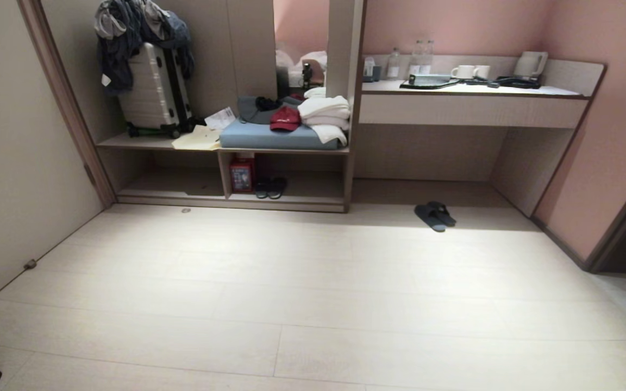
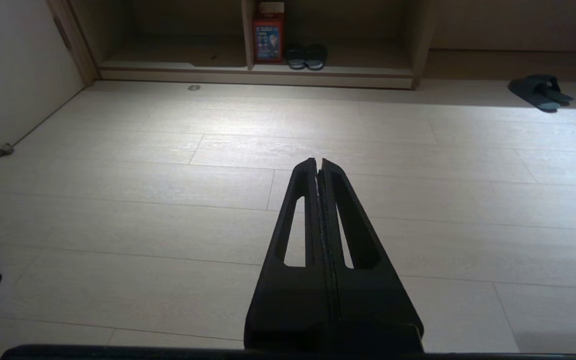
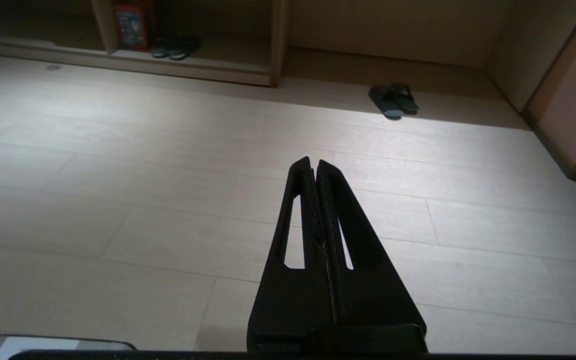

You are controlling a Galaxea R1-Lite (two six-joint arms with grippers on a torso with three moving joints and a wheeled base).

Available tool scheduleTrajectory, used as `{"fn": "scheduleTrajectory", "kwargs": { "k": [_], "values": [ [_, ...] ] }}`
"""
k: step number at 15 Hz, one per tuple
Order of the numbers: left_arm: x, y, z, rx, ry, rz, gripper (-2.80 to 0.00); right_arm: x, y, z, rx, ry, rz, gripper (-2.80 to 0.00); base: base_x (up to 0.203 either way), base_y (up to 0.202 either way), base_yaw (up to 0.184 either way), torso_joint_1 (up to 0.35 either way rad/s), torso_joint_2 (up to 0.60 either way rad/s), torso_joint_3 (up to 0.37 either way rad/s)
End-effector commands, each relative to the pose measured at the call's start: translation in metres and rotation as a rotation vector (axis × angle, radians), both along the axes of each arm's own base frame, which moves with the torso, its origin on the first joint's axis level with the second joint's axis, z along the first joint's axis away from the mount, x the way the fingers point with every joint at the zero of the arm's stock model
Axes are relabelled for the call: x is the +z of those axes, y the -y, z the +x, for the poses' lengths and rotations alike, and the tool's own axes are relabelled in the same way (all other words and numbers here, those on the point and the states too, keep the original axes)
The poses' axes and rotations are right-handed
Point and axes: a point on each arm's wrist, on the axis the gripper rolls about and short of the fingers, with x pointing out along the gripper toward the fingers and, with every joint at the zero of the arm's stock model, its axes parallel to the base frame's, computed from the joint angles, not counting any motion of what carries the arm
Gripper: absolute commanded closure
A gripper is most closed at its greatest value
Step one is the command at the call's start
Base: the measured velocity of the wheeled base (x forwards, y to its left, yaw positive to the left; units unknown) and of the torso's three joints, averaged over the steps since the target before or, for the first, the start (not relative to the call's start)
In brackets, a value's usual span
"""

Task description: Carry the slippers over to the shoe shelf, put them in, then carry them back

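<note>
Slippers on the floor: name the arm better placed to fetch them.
Right, probably. The slippers lie right of centre, below the desk. Both the right gripper and left gripper are shut, empty and far off.

Soft matt fabric slippers (image 1: 434,215) on pale matt wood-grain floor (image 1: 313,304); shoe shelf (image 1: 286,198) of smooth beige wood-grain laminate.

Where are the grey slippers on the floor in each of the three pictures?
Head view: the slippers lie on the floor right of middle, below the desk.
Left wrist view: the slippers sit near the upper right edge.
Right wrist view: the slippers sit upper right of middle, beyond the shut right gripper.
Shared landmark: the red box in the shoe shelf, beside the darker pair.
</note>
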Motion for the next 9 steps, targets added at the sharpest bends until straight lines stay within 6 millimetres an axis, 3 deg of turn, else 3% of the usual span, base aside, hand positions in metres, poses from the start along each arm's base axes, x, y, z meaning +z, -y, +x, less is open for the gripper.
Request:
{"fn": "scheduleTrajectory", "kwargs": {
  "k": [1, 9],
  "values": [
    [0.0000, 0.0000, 0.0001, 0.000, -0.001, -0.001, 0.00, -0.0003, 0.0000, 0.0002, 0.001, -0.002, 0.000, 0.00, 0.000, 0.000, 0.000, 0.000, 0.00, 0.000],
    [0.0000, 0.0000, 0.0001, 0.001, -0.001, -0.001, 0.00, -0.0001, 0.0000, 0.0003, 0.001, -0.002, 0.000, 0.00, 0.000, 0.000, 0.000, 0.000, 0.00, 0.000]
  ]
}}
